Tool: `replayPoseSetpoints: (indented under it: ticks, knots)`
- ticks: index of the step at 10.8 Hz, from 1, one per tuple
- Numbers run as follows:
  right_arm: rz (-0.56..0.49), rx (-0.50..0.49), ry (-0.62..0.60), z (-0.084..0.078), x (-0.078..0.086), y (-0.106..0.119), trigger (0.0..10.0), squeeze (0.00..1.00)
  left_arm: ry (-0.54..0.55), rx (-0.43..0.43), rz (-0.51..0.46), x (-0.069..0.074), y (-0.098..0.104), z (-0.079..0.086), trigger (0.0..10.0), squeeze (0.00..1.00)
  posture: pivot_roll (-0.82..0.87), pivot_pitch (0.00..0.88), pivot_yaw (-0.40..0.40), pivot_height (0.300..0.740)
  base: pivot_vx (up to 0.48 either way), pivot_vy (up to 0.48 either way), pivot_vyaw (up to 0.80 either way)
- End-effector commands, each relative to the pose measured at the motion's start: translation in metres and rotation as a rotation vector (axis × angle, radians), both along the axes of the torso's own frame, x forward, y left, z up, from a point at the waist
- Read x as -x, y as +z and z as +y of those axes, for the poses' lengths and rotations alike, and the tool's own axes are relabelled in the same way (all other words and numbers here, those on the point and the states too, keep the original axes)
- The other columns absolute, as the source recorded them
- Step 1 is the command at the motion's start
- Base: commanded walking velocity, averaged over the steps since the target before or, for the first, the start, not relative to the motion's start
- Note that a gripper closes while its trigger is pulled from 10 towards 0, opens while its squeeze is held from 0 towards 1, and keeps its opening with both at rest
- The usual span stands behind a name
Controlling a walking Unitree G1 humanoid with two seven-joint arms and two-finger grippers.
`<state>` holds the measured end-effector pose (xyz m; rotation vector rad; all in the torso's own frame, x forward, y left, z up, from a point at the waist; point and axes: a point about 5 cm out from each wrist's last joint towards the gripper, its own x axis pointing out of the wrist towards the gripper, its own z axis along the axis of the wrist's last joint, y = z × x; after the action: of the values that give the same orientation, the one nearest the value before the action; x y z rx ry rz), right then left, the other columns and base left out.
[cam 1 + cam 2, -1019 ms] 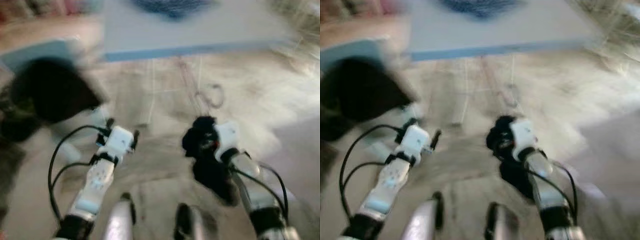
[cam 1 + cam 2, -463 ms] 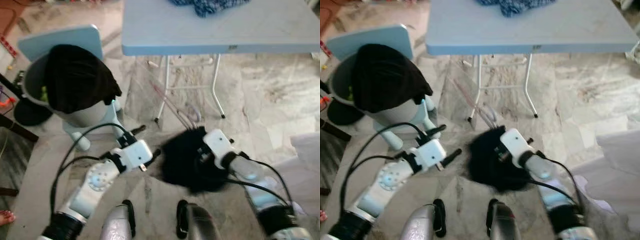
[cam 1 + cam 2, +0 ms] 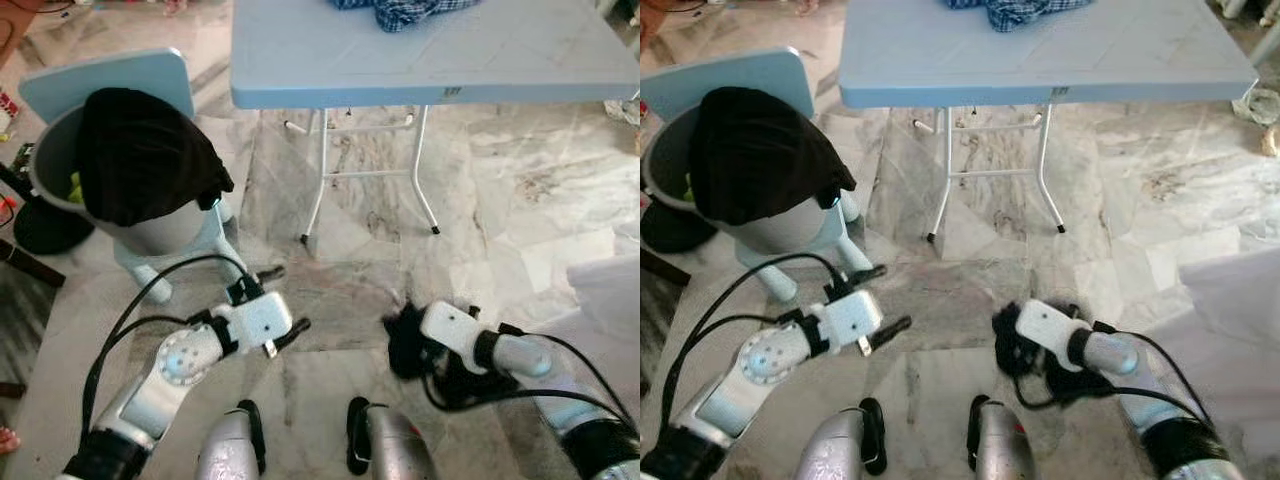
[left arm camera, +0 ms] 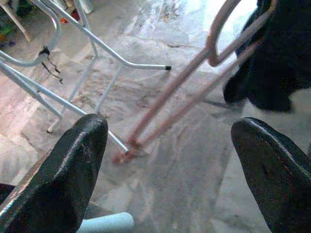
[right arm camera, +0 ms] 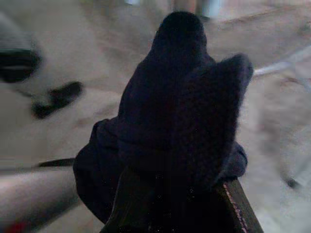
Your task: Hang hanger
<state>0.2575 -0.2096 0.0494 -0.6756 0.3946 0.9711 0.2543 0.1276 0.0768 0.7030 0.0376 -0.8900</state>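
My right gripper [image 3: 410, 345] hangs low over the marble floor, shut on a bunched dark navy garment [image 5: 180, 97] that covers its fingertips. The left wrist view catches a thin pink wire hanger [image 4: 165, 101], its hook up by the same dark garment [image 4: 282, 53]; I cannot tell whether the garment is on it. My left gripper [image 3: 283, 300] is open and holds nothing. It sits a short way to the left of the garment, with its fingers [image 4: 77, 160] spread wide.
A light blue folding table [image 3: 430, 60] with white legs stands ahead and carries a checked blue cloth [image 3: 405, 10]. To the left, a grey bin [image 3: 150, 235] draped with black cloth [image 3: 140, 155] stands on a blue chair [image 3: 110, 85]. White fabric [image 3: 610, 290] lies at the right.
The blur has cleared and the view has shifted. My right gripper has drawn the dark garment down and closer to my body, where it looks smaller and bunched. The left gripper stays open.
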Motion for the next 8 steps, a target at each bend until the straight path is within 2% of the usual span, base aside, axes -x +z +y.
replayPoseSetpoints:
  ticks: [1,2,4,5,6,7,8]
  knots:
    - [0.032,-0.049,0.114,0.008,0.004,0.010,10.0,0.00,-0.010,0.016,0.041,0.004,-0.005,0.005,10.0,0.84,-0.01,0.225,-0.047,0.740,0.000,0.000,0.00]
    - [0.047,-0.048,0.149,0.009,0.006,0.012,10.0,0.00,-0.014,0.017,0.044,0.004,-0.005,0.005,10.0,1.00,-0.01,0.224,-0.047,0.740,0.000,0.000,0.00]
    - [0.119,-0.034,0.269,0.012,0.011,0.014,10.0,0.00,-0.062,-0.037,0.012,0.003,-0.008,0.004,10.0,1.00,-0.01,0.224,-0.048,0.740,0.000,0.000,0.00]
    - [0.136,-0.055,0.313,0.016,0.012,0.020,10.0,0.00,-0.098,-0.026,0.061,0.003,-0.010,0.002,10.0,0.67,-0.01,0.225,-0.046,0.740,0.000,0.000,0.00]
    - [0.128,-0.059,0.323,0.017,0.009,0.024,10.0,0.00,-0.138,-0.001,0.097,0.005,-0.011,-0.001,10.0,0.56,-0.01,0.224,-0.045,0.740,0.000,0.000,0.00]
    - [0.105,-0.052,0.321,0.018,0.004,0.027,10.0,0.00,-0.167,0.057,0.157,0.005,-0.012,-0.005,0.0,0.43,-0.02,0.222,-0.044,0.740,0.000,0.000,0.00]
    - [0.101,-0.046,0.325,0.018,0.003,0.027,10.0,0.00,-0.189,0.073,0.183,0.006,-0.012,-0.007,0.0,0.00,-0.02,0.222,-0.044,0.740,0.000,0.000,0.00]
